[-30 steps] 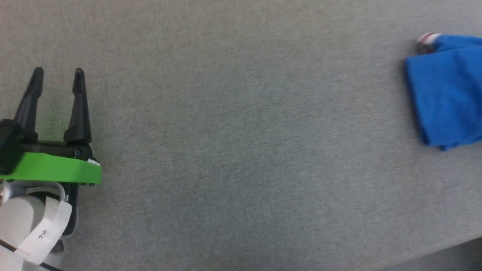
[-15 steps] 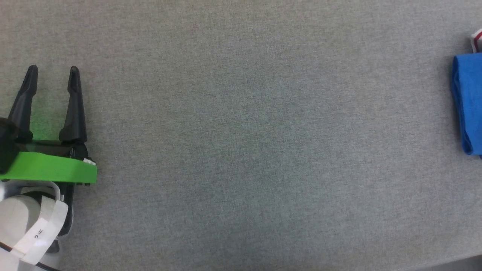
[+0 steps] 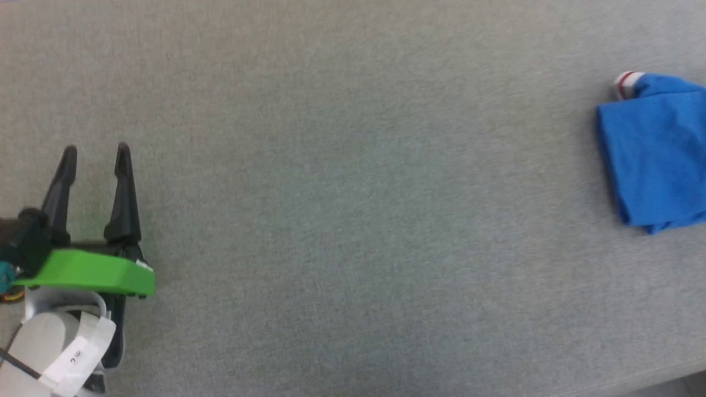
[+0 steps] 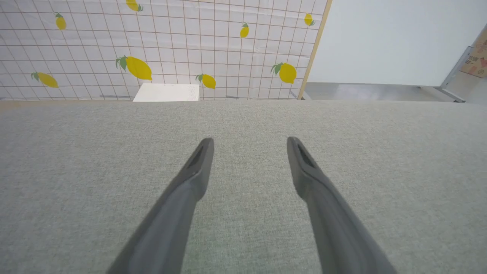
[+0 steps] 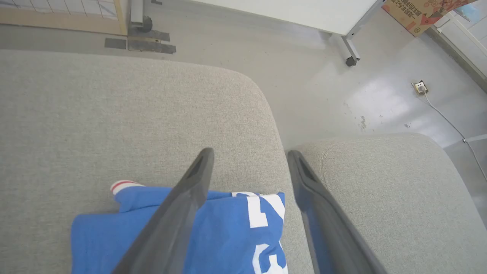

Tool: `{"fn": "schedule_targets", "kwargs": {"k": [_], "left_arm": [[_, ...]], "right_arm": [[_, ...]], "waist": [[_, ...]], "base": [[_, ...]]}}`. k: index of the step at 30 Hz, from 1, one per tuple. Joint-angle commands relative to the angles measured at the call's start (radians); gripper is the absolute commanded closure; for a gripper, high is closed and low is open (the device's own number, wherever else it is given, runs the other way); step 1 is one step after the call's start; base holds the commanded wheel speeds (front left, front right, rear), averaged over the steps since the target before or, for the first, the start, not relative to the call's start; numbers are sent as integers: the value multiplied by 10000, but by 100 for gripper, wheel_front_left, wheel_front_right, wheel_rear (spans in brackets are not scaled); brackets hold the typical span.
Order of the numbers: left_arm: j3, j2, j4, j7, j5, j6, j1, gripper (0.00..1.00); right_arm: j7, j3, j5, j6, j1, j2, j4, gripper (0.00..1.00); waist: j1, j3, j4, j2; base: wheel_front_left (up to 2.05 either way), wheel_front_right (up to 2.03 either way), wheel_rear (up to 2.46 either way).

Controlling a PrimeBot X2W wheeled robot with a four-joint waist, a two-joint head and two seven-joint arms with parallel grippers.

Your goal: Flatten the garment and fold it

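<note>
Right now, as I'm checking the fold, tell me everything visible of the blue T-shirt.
The bright blue soft T-shirt lies folded into a compact, roughly rectangular bundle, slightly rumpled, on the grey fabric cushion, close to its rounded edge. White lettering shows on top; a white cuff with a red stripe pokes out at one corner. The open right hand frames it; whether it touches is unclear.

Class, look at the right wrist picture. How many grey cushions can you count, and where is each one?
2. The large cushion fills the left side and has the blue shirt lying on it. The second cushion sits to its right, across a narrow gap. More may lie outside the frame.
</note>
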Motion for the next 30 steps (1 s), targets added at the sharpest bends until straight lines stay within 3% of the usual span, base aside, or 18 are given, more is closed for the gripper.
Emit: {"fn": "schedule_targets", "kwargs": {"k": [1,10,17,30], "left_arm": [[-5,-65,105,-113,-123,-13,155,0],[39,-502,644,-530,-304,80,684,0],[102,-740,862,-708,-360,100,1013,0],[177,-933,1042,-804,-422,138,1299,0]], "right_arm": [[-304,100,215,-15,-260,276,-82,0],[-3326,631,598,-15,-753,2231,-199,0],[-5738,484,533,-15,-138,3673,-489,0],[-7748,-129,-178,-15,2534,5637,-1617,0]], "waist": [[1,-1040,-450,0],[1,-2530,-706,0],[1,-3324,-392,0],[1,-3910,926,0]], "base": [[0,0,0],[0,0,0],[0,0,0],[0,0,0]]}}
